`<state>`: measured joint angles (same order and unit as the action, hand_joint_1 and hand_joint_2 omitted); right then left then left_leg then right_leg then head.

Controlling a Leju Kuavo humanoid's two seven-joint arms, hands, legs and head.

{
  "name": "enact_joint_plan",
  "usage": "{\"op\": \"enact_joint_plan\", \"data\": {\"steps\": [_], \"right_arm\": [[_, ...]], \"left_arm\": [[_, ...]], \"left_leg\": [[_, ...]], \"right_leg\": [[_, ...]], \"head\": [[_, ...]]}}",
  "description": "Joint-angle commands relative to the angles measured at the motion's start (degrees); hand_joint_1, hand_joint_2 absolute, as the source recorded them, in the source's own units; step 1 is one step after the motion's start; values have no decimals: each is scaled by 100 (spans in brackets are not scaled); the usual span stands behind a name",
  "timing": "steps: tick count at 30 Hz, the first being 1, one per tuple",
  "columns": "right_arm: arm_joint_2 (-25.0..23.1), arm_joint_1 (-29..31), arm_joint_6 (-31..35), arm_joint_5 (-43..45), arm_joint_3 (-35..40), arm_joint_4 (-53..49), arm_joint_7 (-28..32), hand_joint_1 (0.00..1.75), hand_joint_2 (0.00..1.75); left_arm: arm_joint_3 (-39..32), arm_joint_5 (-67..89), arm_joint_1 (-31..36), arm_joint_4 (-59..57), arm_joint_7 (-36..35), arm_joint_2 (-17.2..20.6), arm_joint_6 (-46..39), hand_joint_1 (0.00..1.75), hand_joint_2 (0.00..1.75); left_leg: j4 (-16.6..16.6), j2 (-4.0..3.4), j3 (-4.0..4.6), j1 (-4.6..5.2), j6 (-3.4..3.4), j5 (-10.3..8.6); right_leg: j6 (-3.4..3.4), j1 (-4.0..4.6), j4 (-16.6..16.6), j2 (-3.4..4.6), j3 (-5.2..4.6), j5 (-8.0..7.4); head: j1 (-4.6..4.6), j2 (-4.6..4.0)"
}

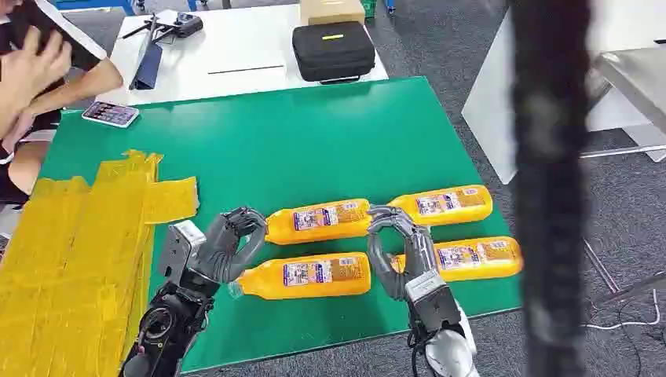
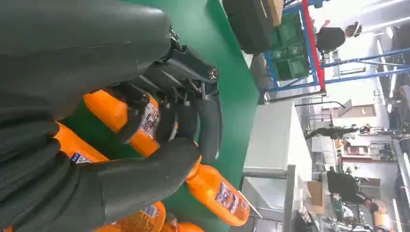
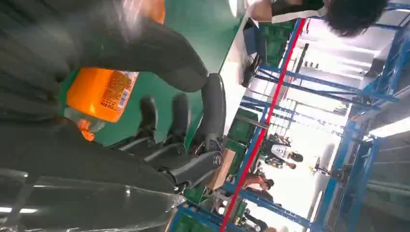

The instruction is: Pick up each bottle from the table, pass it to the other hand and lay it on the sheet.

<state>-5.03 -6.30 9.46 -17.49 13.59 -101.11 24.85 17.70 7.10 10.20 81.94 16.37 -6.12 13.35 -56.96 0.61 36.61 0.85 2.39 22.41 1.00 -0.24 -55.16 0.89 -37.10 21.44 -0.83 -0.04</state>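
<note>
Currently four orange bottles (image 1: 318,221) on green table (image 1: 314,141), left hand (image 1: 228,243) and right hand (image 1: 397,247) curled, empty.

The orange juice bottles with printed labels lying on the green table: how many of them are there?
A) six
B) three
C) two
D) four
D: the head view shows four orange bottles lying on their sides in two rows on the green table: far left, far right, near left and near right.

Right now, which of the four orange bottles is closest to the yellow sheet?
The near-left bottle: its cap end reaches furthest toward the yellow sheet, beside the left hand.
</note>
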Motion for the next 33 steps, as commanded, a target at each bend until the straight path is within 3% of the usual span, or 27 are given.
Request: {"op": "enact_joint_plan", "data": {"steps": [1,3,4,10,12,13,14,15,16,19,22,25,27,33], "right_arm": [[-339,44,1348,-492,211,1298,604,175,175],[-251,203,1858,-287,545,1899,970,175,175],[-153,249,1885,-213,643,1895,960,175,175],[-5,251,1890,-206,678,1596,751,175,175],[42,301,1945,-414,698,1520,692,175,175],[68,361,1953,-515,702,1511,657,147,175],[70,448,1967,-623,678,1515,568,10,175],[70,474,1958,-631,664,1514,543,10,175],[88,539,1908,-726,655,1567,429,0,175],[114,776,1949,-1023,573,1689,286,0,175],[225,1089,2251,-1942,548,1874,-26,0,175],[230,1117,2243,-1960,540,1863,-48,0,175],[330,1208,2463,-2866,627,1858,-405,0,175],[746,2072,1750,-4266,736,2124,-1612,0,175]], "left_arm": [[-98,366,-941,-166,1368,-439,-1714,175,175],[253,125,-1138,-301,1756,-331,-1982,175,175],[316,46,-1114,-269,1825,-297,-2057,175,175],[322,-67,-963,-152,1663,-226,-2078,175,175],[333,-95,-945,-139,1658,-199,-2083,175,175],[321,-119,-940,-136,1659,-199,-2101,131,175],[309,-144,-927,-142,1662,-207,-2129,23,175],[310,-146,-924,-146,1662,-205,-2131,23,175],[298,-171,-925,-150,1671,-215,-2154,0,175],[292,-255,-904,-168,1703,-235,-2177,0,175],[283,-323,-831,-205,1698,-293,-2133,0,175],[279,-324,-819,-205,1696,-306,-2129,0,175],[244,-322,-767,-266,1679,-334,-2017,0,175],[162,-252,-717,-423,1719,-378,-1770,0,175]], "left_leg": [[-1,-7,-64,-6,-24,31],[24,-35,-63,-5,-12,20],[32,-46,-101,-5,-20,34],[5,9,-52,-4,-10,33],[-3,3,-90,-7,-22,56],[4,4,-45,-3,-9,33],[2,2,-59,-3,-14,41],[2,4,-45,-4,-10,34],[-2,-1,-70,-5,-17,47],[3,3,-53,-3,-11,37],[-1,-1,-69,-5,-16,45],[3,9,-48,-4,-9,32],[3,14,-50,-3,-9,31],[1,2,-39,0,-4,27]], "right_leg": [[-2,7,0,-6,64,29],[-1,5,29,28,61,7],[-1,6,36,35,95,19],[10,4,6,-6,57,41],[10,8,-1,-3,94,60],[12,2,5,4,47,35],[12,3,3,3,61,43],[12,4,5,3,49,35],[12,5,1,4,73,48],[12,3,5,4,56,37],[13,5,2,5,73,45],[15,4,6,-2,54,33],[15,3,6,-7,56,35],[17,0,4,5,43,27]], "head": [[0,0],[2,0],[0,0],[-2,0],[2,0],[-2,0],[0,0],[0,0],[2,0],[0,0],[0,0],[2,0],[2,0],[0,0]]}}
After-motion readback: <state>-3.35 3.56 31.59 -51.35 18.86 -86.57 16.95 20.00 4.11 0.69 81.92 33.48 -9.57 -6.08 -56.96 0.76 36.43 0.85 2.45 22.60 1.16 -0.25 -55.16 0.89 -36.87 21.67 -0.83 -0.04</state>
